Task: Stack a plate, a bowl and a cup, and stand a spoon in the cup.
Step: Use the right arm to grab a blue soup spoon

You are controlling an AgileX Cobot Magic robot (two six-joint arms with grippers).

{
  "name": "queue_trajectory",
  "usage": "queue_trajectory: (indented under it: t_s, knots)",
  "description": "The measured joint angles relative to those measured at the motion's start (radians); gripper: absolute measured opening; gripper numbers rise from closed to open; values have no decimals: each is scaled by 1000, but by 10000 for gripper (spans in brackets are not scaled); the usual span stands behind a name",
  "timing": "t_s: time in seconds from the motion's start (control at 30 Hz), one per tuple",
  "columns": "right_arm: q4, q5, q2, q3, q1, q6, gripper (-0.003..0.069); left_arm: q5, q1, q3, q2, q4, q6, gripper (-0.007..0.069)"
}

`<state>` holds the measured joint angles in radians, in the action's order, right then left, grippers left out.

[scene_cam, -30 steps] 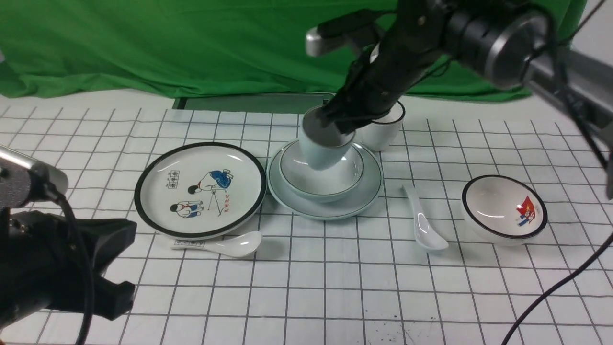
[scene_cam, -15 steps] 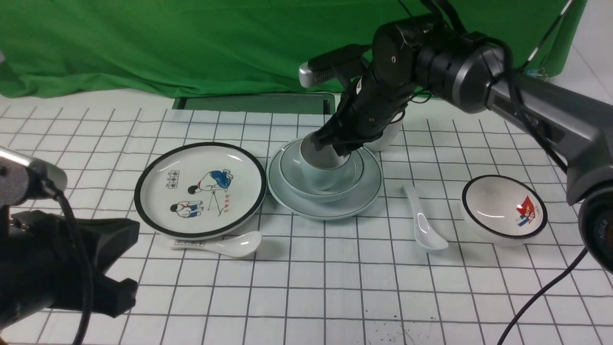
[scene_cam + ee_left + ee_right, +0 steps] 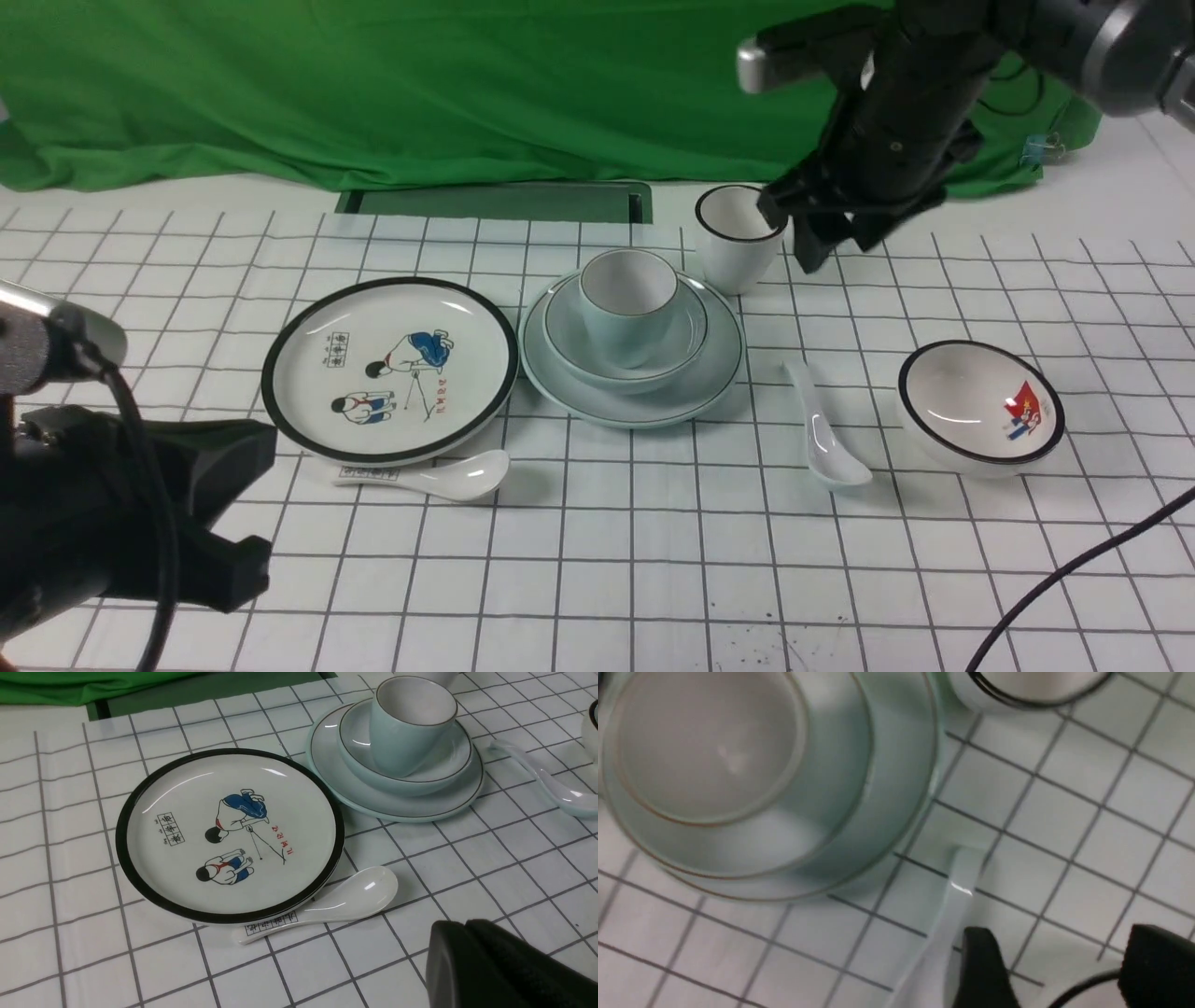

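Cup (image 3: pixel 627 303) upright in bowl (image 3: pixel 686 334) on plate (image 3: pixel 644 411); spoon (image 3: pixel 826 434) flat on table (image 3: pixel 597 560) just right of plate. Right gripper (image 3: pixel 794 233) high, jaws wide apart, empty. Left gripper (image 3: pixel 467 935) closed, empty

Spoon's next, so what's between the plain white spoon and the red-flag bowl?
Nothing: the front view shows only bare grid cloth between the plain white spoon and the red-flag bowl.

Pale blue-green plate (image 3: pixel 637 409), bowl (image 3: pixel 566 329) and cup (image 3: pixel 621 322); white spoon (image 3: pixel 826 439); green backdrop (image 3: pixel 373 84)
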<state>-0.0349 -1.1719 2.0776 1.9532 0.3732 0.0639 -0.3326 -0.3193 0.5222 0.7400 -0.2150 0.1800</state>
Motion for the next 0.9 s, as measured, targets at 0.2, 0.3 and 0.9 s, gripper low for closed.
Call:
queue_trajectory:
  t_s: [0.2,0.3,0.9]
  knots:
    - [-3,166,20,-204,-6,-36,426,0,0,0,0,0,0,-36]
    - [-4,274,33,-272,-6,-57,424,3,0,-1,0,9,0,-36]
    - [-20,310,48,-298,27,-64,167,10,0,-1,0,13,0,-36]
